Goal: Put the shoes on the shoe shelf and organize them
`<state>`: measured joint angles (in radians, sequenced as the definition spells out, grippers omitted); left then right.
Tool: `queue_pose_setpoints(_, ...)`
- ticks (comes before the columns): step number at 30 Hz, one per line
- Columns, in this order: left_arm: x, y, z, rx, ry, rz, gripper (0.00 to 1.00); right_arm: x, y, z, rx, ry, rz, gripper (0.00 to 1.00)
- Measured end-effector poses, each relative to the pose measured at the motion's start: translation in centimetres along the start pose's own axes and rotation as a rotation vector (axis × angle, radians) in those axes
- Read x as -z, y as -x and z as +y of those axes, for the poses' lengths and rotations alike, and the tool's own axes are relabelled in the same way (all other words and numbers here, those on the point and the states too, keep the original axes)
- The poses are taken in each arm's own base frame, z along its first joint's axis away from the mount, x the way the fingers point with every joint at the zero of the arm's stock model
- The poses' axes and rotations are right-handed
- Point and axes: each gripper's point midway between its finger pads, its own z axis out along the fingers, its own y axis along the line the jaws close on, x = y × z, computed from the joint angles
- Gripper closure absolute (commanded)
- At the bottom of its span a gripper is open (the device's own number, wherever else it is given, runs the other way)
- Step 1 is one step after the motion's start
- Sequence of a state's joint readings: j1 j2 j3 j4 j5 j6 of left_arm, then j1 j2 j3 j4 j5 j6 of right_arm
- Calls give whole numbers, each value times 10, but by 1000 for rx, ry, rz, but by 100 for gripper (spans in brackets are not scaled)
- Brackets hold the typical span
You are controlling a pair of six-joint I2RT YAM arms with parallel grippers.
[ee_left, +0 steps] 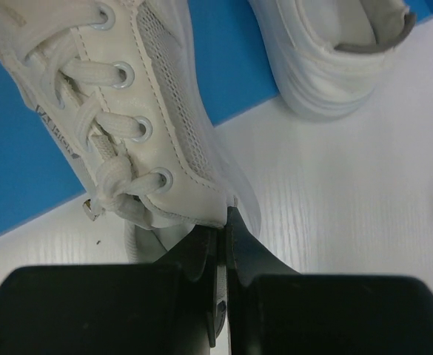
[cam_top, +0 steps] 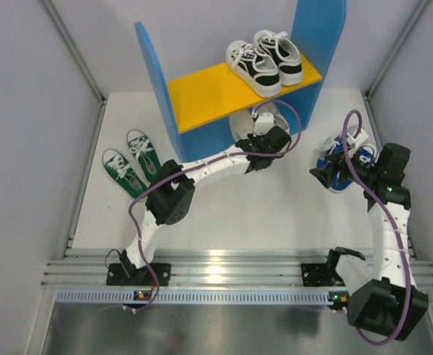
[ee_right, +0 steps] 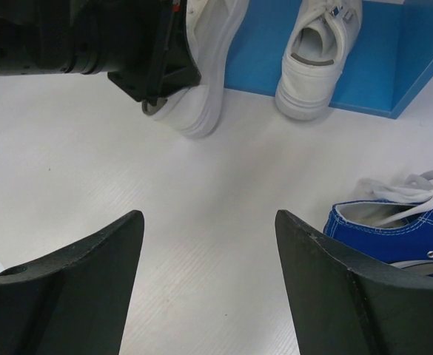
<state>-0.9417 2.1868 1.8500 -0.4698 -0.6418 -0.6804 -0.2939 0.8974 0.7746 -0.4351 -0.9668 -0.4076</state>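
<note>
While the left pincer (ee_left: 223, 225) is clenching only the thin rim of the white sneaker (ee_left: 127, 111) near its heel, the grip is looking shallow; the shoe could be twisting or slipping free if it is pushed or lifted quickly. It is pointing toe-first into the bottom of the shoe shelf (cam_top: 316, 52), its front over the blue base and its heel over the desk (ee_right: 201, 170); the other white sneaker (ee_left: 334, 52) is sitting just beside it, so a careless shove could be knocking that one askew; the orange-yellow board (cam_top: 201, 92) is hanging close overhead, and the wrist could be bumping it.

The left arm (cam_top: 201, 166) is stretching forward and rightward, its wrist reaching low under the board; the right arm (cam_top: 390, 222) is bending back along the right edge, and the right pincer (ee_right: 207, 218) is hovering released and empty above the desk, with a blue sneaker (ee_right: 394, 225) just beside one finger; the green sneakers (cam_top: 131, 164) are lying close together on the left, not yet shelved.
</note>
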Motion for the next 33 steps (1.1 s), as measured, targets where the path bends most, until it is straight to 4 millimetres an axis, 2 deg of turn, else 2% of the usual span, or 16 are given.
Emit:
queue_pose_setpoints(7, -17, 26, 0, 56, 9, -39, 100, 0, 0, 0, -1, 1, -2, 28)
queue_pose_setpoints(13, -27, 28, -5, 91, 7, -42, 99, 0, 0, 0, -1, 2, -3, 28)
queue_pose_setpoints(14, -29, 26, -6, 95, 5, -38, 93, 1, 0, 0, -1, 2, -3, 28)
queue_pose_setpoints(15, -31, 24, -6, 93, 5, -34, 81, 1, 0, 0, -1, 2, -3, 28)
queue_pose_setpoints(19, -37, 15, -11, 83, -15, -8, 47, 3, 0, -2, -6, -6, -7, 27)
queue_pose_setpoints(22, -36, 16, -18, 86, -50, 1, 39, 5, 1, -5, -10, -15, -11, 28)
queue_pose_setpoints(28, -27, 15, -34, 71, -162, 46, 36, 7, 1, -6, -12, -11, -19, 24)
queue_pose_setpoints(31, -11, 18, -34, 41, -232, 71, 35, 7, -1, 3, 16, 40, -24, 20)
queue_pose_setpoints(33, 7, 24, -34, 19, -287, 74, 34, 7, -5, 13, 46, 96, -26, 20)
